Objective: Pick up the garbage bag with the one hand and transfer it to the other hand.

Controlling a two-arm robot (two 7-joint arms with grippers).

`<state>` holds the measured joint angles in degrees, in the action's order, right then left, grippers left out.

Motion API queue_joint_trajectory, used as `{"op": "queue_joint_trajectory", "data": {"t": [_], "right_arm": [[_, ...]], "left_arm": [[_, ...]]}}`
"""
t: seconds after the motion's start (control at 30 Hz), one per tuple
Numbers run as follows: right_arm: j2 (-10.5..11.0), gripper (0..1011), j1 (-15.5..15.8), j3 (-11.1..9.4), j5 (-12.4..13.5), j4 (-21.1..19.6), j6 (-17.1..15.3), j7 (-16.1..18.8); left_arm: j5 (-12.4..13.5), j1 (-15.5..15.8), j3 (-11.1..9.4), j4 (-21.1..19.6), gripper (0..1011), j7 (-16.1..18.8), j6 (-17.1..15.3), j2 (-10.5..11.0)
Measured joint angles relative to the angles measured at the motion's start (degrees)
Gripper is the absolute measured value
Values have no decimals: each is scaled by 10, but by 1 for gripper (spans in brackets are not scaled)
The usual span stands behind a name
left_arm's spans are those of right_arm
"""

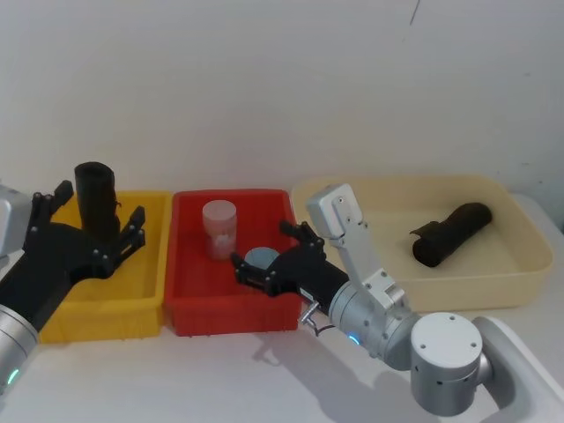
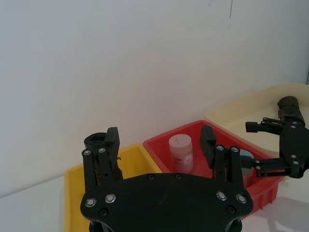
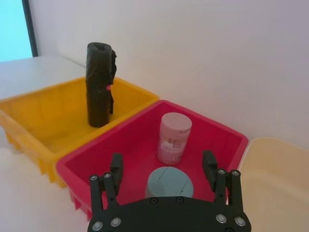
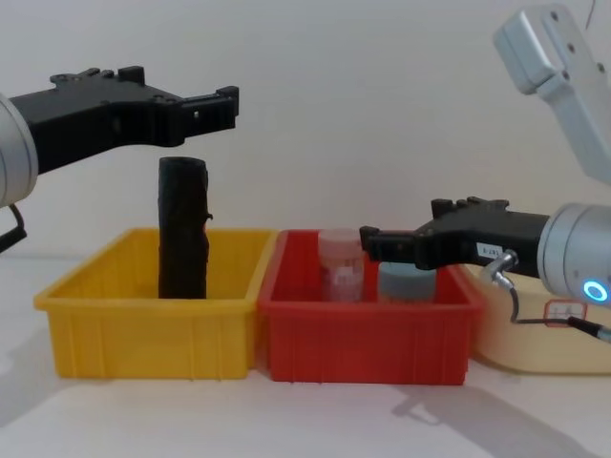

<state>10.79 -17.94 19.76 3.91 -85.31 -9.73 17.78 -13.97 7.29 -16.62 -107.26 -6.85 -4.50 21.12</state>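
Over the yellow bin (image 1: 141, 304), at the left of your bench (image 1: 220, 379), the left end effector (image 1: 92, 231) hangs above the garbage bag (image 1: 95, 201) with its fingers spread wide and nothing between them. From the chest view you can see that left end effector (image 4: 205, 110) reaching in level from the left edge, its fingertips above the top of the garbage bag (image 4: 181, 229) and apart from it. The roll stands upright inside the yellow bin (image 4: 143, 329), rising well above the rim. In the left wrist view the bag's top (image 2: 95, 142) sits just behind one spread finger (image 2: 112, 140), so you cannot tell from there whether they touch.

Your right end effector (image 1: 273, 260) reaches over the red bin (image 1: 198, 313), the middle one of the three, with its fingers also spread and empty. The chest view shows it (image 4: 382, 243) held level just above the red bin (image 4: 368, 329), its fingertips just above a grey-blue round container (image 4: 409, 282) and beside a pale pink jar (image 4: 340, 264). The right arm bends back toward you, a blue-white ring (image 4: 596, 290) glowing on it.

Farther right, a cream tub (image 1: 520, 282) holds a second black roll (image 1: 451, 233) lying on its side.
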Motion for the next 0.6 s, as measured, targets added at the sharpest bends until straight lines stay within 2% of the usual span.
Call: {"op": "queue_joint_trajectory", "data": {"t": [0.33, 0.6], "right_arm": [[3, 1000, -11, 7, -19, 26, 12, -11], [3, 1000, -19, 9, -30, 43, 4, -15]], "left_arm": [[0, 0, 0, 0, 1001, 0, 0, 0], [0, 0, 0, 0, 1001, 0, 0, 0]]}}
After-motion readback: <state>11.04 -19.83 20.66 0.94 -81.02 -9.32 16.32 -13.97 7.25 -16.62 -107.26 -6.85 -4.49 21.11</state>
